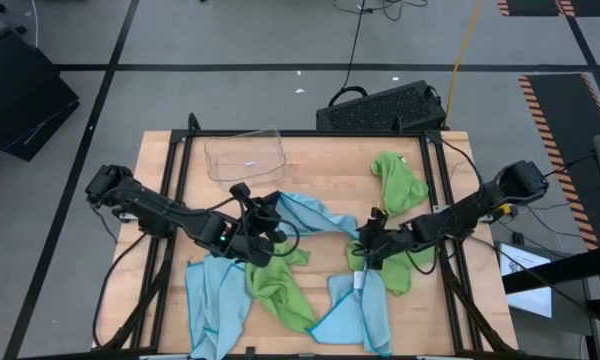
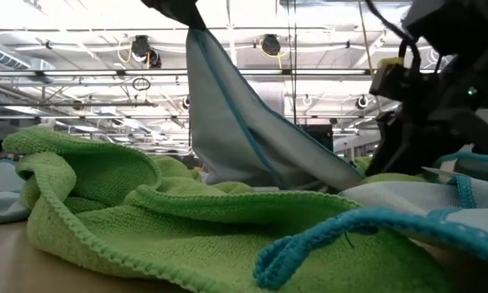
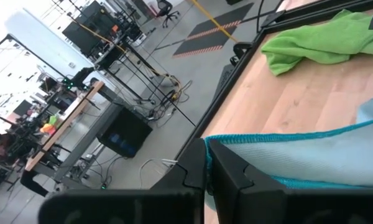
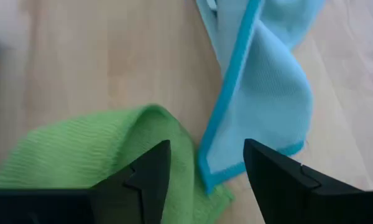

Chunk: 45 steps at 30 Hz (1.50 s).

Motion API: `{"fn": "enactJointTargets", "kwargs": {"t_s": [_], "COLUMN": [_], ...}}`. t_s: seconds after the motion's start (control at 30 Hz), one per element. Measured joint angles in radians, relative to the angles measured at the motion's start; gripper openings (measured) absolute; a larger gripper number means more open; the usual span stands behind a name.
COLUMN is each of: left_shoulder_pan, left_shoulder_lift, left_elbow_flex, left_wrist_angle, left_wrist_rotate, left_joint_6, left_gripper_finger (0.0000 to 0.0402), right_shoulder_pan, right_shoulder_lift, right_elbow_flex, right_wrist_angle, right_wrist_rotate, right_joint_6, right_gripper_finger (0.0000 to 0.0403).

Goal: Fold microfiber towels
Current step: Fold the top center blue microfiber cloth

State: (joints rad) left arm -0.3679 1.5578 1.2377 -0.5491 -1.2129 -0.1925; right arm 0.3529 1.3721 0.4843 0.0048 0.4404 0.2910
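Writing: none readable.
Left hand (image 1: 263,222): closed, pinching blue towel (image 3: 311,158) edge; low view shows it lifted.
Right hand (image 1: 363,250): open above green towel (image 4: 81,155).

Overhead, table-level and two close wrist cameras share the table (image 1: 310,170).

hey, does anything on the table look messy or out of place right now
Yes. None of the microfiber towels is folded; blue and green ones lie crumpled and overlapping mid-table, and one green towel sits bunched apart. The left gripper is shut on a blue towel's edge, lifting it. The right gripper is open above the pile.
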Motion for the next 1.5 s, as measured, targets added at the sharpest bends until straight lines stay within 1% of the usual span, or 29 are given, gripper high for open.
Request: {"fn": "enactJointTargets", "kwargs": {"t_s": [0.1,0.17,0.2,0.3,0.4,0.5,0.57,0.77,0.87,1.0,1.07,1.17,1.27,1.43,1.5], "left_shoulder_pan": [0.000,0.000,0.000,0.000,0.000,0.000,0.000,0.000,0.000,0.000,0.000,0.000,0.000,0.000,0.000], "left_shoulder_lift": [0.000,0.000,0.000,0.000,0.000,0.000,0.000,0.000,0.000,0.000,0.000,0.001,0.001,0.001,0.001], "left_elbow_flex": [0.000,0.000,-0.001,-0.001,-0.001,-0.001,-0.001,-0.001,-0.001,-0.001,-0.001,-0.001,-0.001,-0.001,-0.001], "left_wrist_angle": [0.000,0.000,0.000,0.001,0.001,0.001,0.001,0.001,0.001,0.001,0.002,0.002,0.001,0.000,0.000], "left_wrist_rotate": [0.000,0.000,0.000,0.000,0.000,0.005,0.008,0.008,0.008,0.008,0.008,0.009,0.010,0.011,0.012], "left_joint_6": [0.000,0.000,0.000,-0.003,-0.004,-0.004,-0.004,-0.012,-0.012,-0.012,-0.016,-0.018,-0.016,-0.017,-0.018], "left_gripper_finger": [0.0008,0.0005,0.0006,0.0015,0.0016,0.0007,0.0006,0.0016,0.0007,0.0010,0.0016,0.0014,0.0006,0.0016,0.0016], "right_shoulder_pan": [-0.016,-0.027,-0.033,-0.050,-0.068,-0.075,-0.079,-0.079,-0.080,-0.084,-0.096,-0.119,-0.131,-0.131,-0.129], "right_shoulder_lift": [0.004,0.004,0.004,0.004,0.005,0.005,0.005,0.005,0.022,0.072,0.098,0.118,0.123,0.090,0.064], "right_elbow_flex": [0.000,0.000,0.000,0.000,0.000,0.000,0.000,0.000,0.000,0.000,0.000,0.002,0.003,0.000,-0.001], "right_wrist_angle": [0.036,0.074,0.090,0.120,0.108,0.081,0.072,0.069,0.077,0.097,0.106,0.111,0.110,0.061,0.031], "right_wrist_rotate": [-0.005,-0.032,-0.048,-0.052,-0.053,-0.057,-0.081,-0.084,-0.131,-0.126,-0.105,-0.100,-0.100,-0.054,-0.036], "right_joint_6": [0.002,0.002,0.001,0.011,0.029,0.044,0.045,0.040,0.037,0.023,0.013,0.005,-0.015,-0.050,-0.051], "right_gripper_finger": [0.0175,0.0167,0.0164,0.0156,0.0149,0.0142,0.0137,0.0123,0.0118,0.0119,0.0120,0.0115,0.0093,0.0023,0.0007]}}
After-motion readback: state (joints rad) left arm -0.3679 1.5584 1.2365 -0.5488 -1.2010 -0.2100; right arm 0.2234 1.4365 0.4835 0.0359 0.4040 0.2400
